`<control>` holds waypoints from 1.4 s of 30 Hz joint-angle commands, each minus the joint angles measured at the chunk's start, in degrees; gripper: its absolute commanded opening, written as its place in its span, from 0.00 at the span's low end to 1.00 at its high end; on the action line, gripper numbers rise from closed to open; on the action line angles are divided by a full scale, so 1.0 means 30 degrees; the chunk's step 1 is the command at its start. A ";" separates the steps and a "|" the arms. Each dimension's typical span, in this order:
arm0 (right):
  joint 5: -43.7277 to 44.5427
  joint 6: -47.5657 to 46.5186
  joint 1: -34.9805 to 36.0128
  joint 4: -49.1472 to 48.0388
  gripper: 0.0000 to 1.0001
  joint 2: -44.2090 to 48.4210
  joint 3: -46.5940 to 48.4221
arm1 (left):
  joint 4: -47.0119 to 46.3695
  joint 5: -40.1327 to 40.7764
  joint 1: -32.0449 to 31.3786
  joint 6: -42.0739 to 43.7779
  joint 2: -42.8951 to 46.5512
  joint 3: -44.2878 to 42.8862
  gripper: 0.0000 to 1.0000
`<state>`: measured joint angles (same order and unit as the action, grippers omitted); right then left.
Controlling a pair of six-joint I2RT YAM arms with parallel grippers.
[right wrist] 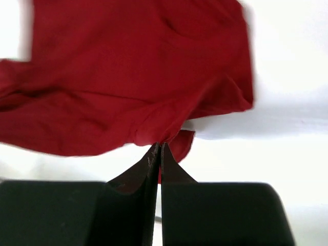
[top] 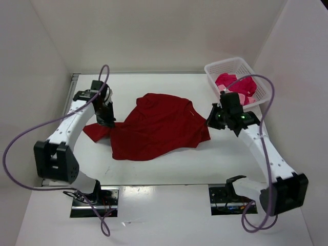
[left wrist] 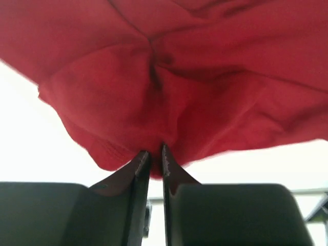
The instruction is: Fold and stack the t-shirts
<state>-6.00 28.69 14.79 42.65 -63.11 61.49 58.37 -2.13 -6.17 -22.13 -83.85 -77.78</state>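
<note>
dark red shirt: lies crumpled and half spread on the middle of the table, one sleeve trailing out to my left.
my right gripper: at the shirt's right edge, low over the table. Jaws pressed together with a fold of the hem nipped between the tips.
my left gripper: at the trailing left sleeve. From above, the wrist hides the tips.
left wrist view: here my left gripper shows a thin slit between the jaws, with a bunched fold of the dark red shirt right at the tips. Whether they pinch the fold or merely touch it, I cannot tell.
right wrist view: my right gripper shows no gap; the dark red shirt spreads away from the tips, a small tab of it hanging beside them. The picture is motion-blurred.
other shirts: the magenta shirt and the light pink shirt sit bundled together in the basket; only the top view shows them.
basket: white lattice, far right corner of the table, just behind my right gripper.
</note>
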 commanded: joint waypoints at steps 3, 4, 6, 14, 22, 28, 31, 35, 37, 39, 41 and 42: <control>0.0828 0.0428 -0.0796 -0.3083 0.05 -0.2602 -0.1602 | -0.5037 0.0332 -0.0139 -0.0356 -0.4736 0.2430 0.26; 0.1060 0.0428 -0.0798 -0.3085 0.05 -0.2895 -0.1602 | -0.5564 -0.0048 -0.0139 -0.0648 -0.6107 0.1647 0.27; 0.1590 0.0254 -0.0972 -0.3319 0.05 -0.3394 -0.1223 | -0.7030 -0.0283 -0.0139 -0.1233 -0.7867 0.0415 0.25; 0.2174 0.0691 -0.1149 -0.4784 0.05 -0.4832 -0.0254 | -0.6101 -0.3855 -0.1894 -0.3022 -1.6425 -1.2965 0.18; 0.1795 0.0691 -0.1325 -0.4784 0.05 -0.5271 0.0478 | -1.0778 -0.3655 -0.1111 -0.4162 -0.9590 -0.3672 1.00; 0.1326 0.0342 -0.1325 -0.4552 0.05 -0.4629 0.0478 | -1.3011 -0.2688 0.1733 -0.5712 -0.4278 0.3859 0.76; 0.1326 0.0166 -0.1325 -0.4316 0.05 -0.3840 0.0478 | -1.5086 -0.4120 0.3109 -0.7267 -0.3019 0.7080 0.50; 0.1326 0.0164 -0.1325 -0.3935 0.05 -0.3074 -0.0309 | -1.5736 -0.4534 0.3670 -0.7742 -0.1846 0.8990 0.43; 0.1152 0.0164 -0.1325 -0.3935 0.05 -0.2840 -0.0664 | -1.5560 -0.4856 0.3670 -0.7740 -0.1844 0.9429 0.47; 0.0945 0.0164 -0.1325 -0.3759 0.05 -0.2608 -0.0840 | -1.5560 -0.5264 0.3670 -0.8470 -0.1641 1.0395 0.50; 0.0769 0.0164 -0.1325 -0.3759 0.05 -0.2400 -0.1014 | -1.5560 -0.4947 0.3670 -0.8939 -0.1406 1.0953 0.50; 0.0769 0.0164 -0.1325 -0.3759 0.05 -0.2226 -0.1016 | -1.5734 -0.4944 0.3670 -0.9377 -0.1404 1.1506 0.50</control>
<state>-3.03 30.13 11.20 31.31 -71.90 59.33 13.93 -15.64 4.80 -46.65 -90.43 -45.80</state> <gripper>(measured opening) 0.050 0.497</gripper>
